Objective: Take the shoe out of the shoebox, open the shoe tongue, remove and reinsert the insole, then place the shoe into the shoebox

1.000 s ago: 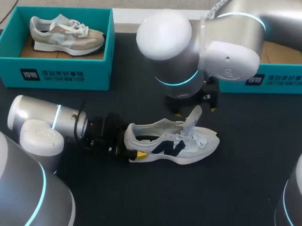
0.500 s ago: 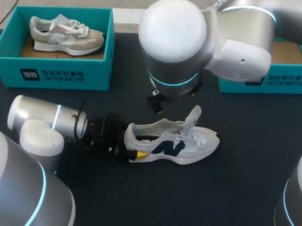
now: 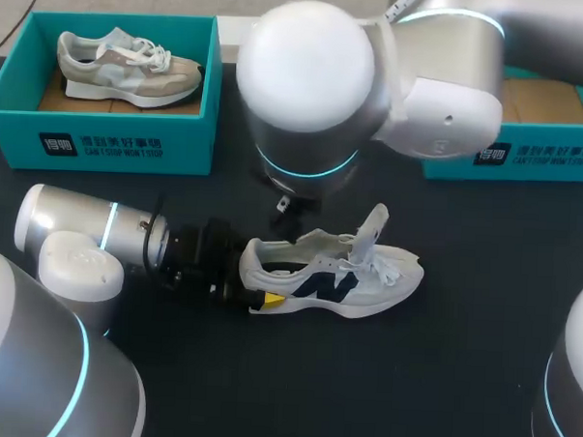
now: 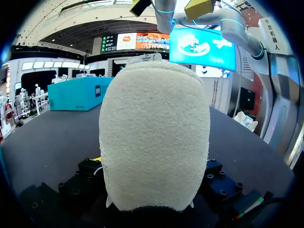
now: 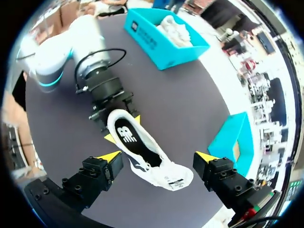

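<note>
While the left gripper (image 5: 122, 127) stays clamped on the heel, one yellow tip on each side, the shoe (image 3: 337, 274) lies on its sole on the table (image 3: 478, 381), toe pointing away from that arm, and it has not shifted over the last second. The change is all in the right arm. A second ago its gripper sat just at the tongue (image 3: 373, 227); it has since swung across toward the heel end. The right gripper (image 5: 156, 156) now hangs above the shoe's opening with its fingers wide apart, holding nothing and touching nothing. The tongue stands up on its own, pulled well forward over the laces, so I judge the tongue step done. From the right wrist view the insole (image 5: 126, 135) shows flat inside the shoe, not yet lifted, so pulling it out looks like the step in hand, with the left grip steadying the shoe. The right box (image 3: 546, 157) sits well apart at the table's far side, largely hidden by the arm, and seems to be where the shoe must return. The left box (image 3: 101, 138) holds another shoe.
</note>
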{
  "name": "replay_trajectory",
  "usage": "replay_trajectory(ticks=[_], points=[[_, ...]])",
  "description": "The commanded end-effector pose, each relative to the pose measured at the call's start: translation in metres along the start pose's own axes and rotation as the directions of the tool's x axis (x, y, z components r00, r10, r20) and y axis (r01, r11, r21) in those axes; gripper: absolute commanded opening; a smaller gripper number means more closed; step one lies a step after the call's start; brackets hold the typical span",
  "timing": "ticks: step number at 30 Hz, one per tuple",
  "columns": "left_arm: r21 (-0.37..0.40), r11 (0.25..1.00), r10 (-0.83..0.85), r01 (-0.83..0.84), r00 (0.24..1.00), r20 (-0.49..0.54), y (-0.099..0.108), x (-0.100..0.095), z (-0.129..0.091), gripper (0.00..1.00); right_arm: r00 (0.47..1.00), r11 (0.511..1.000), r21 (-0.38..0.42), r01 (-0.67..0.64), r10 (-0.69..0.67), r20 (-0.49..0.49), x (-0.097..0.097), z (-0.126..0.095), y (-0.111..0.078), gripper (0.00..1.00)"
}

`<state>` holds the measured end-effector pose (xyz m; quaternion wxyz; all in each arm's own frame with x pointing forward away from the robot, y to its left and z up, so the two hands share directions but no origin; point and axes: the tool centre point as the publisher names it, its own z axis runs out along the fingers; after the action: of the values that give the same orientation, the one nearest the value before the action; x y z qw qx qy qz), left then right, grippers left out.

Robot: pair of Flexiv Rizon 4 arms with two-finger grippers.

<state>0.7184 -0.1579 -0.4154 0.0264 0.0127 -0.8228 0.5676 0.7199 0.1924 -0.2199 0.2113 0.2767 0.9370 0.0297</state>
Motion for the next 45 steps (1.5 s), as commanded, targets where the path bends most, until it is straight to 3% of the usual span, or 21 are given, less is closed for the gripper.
replay_trajectory(ticks=[1,9,11,13,14,15,30,45], points=[[-0.002,1.0,-0.001,0.001,1.0,-0.001,0.005,0.0,0.001,0.0,0.962,0.961,0.049,0.273,-0.272,-0.018,0.0,0.002,0.007,1.0],[-0.002,1.0,-0.001,0.001,1.0,-0.001,0.005,0.0,0.001,0.0,0.962,0.961,0.049,0.273,-0.272,-0.018,0.0,0.002,0.007,1.0],[-0.002,1.0,-0.001,0.001,1.0,-0.001,0.005,0.0,0.001,0.0,0.947,0.95,-0.01,0.311,-0.311,-0.081,0.006,0.005,0.005,1.0],[-0.002,1.0,-0.001,0.001,1.0,-0.001,0.005,0.0,0.001,0.0,0.934,0.942,0.004,0.337,-0.334,-0.128,0.009,0.01,0.003,1.0],[-0.002,1.0,-0.001,0.001,1.0,-0.001,0.005,0.0,0.001,0.0,0.932,0.942,-0.012,0.335,-0.333,-0.145,0.01,0.011,0.001,0.43],[-0.002,1.0,-0.001,0.001,1.0,-0.001,0.005,0.0,0.001,0.0,0.923,0.939,-0.02,0.344,-0.342,-0.175,0.011,0.014,0.0,0.0],[-0.002,1.0,-0.001,0.001,1.0,-0.001,0.005,0.0,0.001,0.0,0.795,0.831,-0.006,0.556,-0.533,-0.291,0.025,0.066,-0.002,0.0],[-0.002,1.0,-0.001,0.001,1.0,-0.001,0.005,0.0,0.001,0.0,0.749,0.791,0.014,0.612,-0.574,-0.33,0.039,0.12,-0.012,0.0]])
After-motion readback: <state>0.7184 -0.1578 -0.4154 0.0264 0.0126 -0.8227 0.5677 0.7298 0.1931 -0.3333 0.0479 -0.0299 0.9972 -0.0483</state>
